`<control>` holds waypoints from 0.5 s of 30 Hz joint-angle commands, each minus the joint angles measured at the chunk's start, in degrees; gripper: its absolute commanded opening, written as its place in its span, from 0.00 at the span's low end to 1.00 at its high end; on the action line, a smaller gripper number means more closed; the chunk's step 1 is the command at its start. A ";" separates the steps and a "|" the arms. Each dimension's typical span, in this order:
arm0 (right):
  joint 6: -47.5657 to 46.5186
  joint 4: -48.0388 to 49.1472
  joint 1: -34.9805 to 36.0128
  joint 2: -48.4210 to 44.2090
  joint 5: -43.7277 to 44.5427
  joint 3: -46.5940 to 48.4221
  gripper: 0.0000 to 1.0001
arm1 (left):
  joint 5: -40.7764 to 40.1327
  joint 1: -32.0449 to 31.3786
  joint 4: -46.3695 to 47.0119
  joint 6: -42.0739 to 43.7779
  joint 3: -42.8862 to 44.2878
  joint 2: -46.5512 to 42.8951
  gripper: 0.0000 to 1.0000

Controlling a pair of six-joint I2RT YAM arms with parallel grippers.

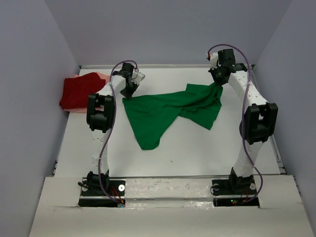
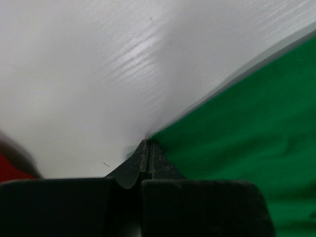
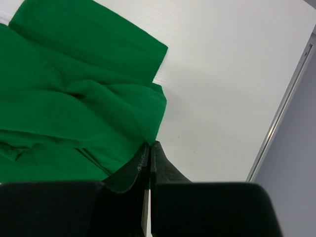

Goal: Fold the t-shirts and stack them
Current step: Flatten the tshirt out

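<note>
The bright green t-shirt [image 1: 168,111] lies spread between my two grippers over the middle of the white table, its right end lifted. My left gripper [image 1: 129,92] is shut on the shirt's left corner [image 2: 232,133]. My right gripper [image 1: 217,81] is shut on the shirt's right edge [image 3: 74,108]. The dark red t-shirt [image 1: 80,91] lies folded at the far left of the table. A strip of the pale pink t-shirt [image 1: 102,76] shows beneath its far edge.
The white table [image 1: 197,148] has a raised rim along its back [image 1: 173,65] and right side [image 3: 284,103]. Grey walls stand close on the left, back and right. The arm bases [image 1: 101,190] sit at the near edge.
</note>
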 commanded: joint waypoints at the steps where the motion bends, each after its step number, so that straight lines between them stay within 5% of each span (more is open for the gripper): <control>1: -0.90 1.23 0.22 0.10 1.37 0.24 0.00 | -0.54 0.56 -2.32 -1.02 -3.79 -3.87 0.00; 8: -0.54 1.32 0.22 -0.34 1.63 2.34 0.00 | -14.14 -1.37 5.49 -0.41 -6.24 -13.96 0.00; 15: -0.54 1.32 0.22 -1.66 1.37 5.07 0.00 | -14.79 -2.60 6.39 -1.19 0.50 -19.43 0.00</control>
